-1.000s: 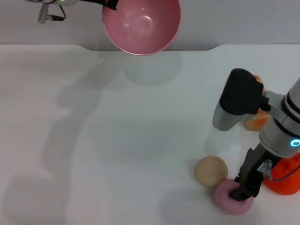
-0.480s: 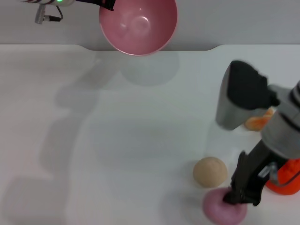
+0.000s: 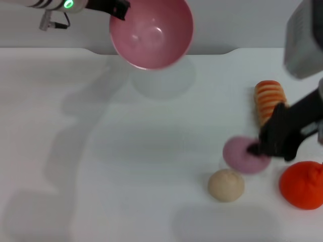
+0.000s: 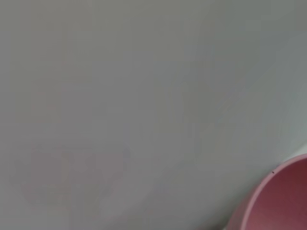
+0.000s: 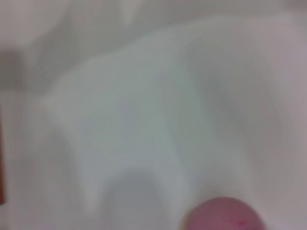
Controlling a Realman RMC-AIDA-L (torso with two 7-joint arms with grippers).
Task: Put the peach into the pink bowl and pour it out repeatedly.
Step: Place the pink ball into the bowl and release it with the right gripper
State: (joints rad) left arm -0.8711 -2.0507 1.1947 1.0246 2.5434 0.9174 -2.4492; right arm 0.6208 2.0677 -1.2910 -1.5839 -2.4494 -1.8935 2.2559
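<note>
Pink plastic fills the far left of our scene: the pink bowl (image 3: 151, 31) hangs in the air above the far edge of the white table (image 3: 126, 151), held at its rim by the left gripper (image 3: 117, 7), whose jaws are clamped on that rim. It has barely shifted over the last second and its mouth is tipped toward us — empty inside, glossy and smooth.

Moving right from the bowl, the real change appears. The peach (image 3: 245, 154) was resting on the table on the near side of the beige ball (image 3: 226, 185) a second ago; now it sits beyond the ball, lifted and carried toward the bowl by the right gripper (image 3: 256, 149), jaws closed on its right side. We judge the pick has succeeded and the transfer to the bowl is under way.

The peach looks small, round and pale pink, blurred by motion; no stem mark shows.

Right of the peach lie a striped orange-and-cream toy (image 3: 268, 101) and a lumpy orange-red fruit (image 3: 302, 184) — both untouched.
</note>
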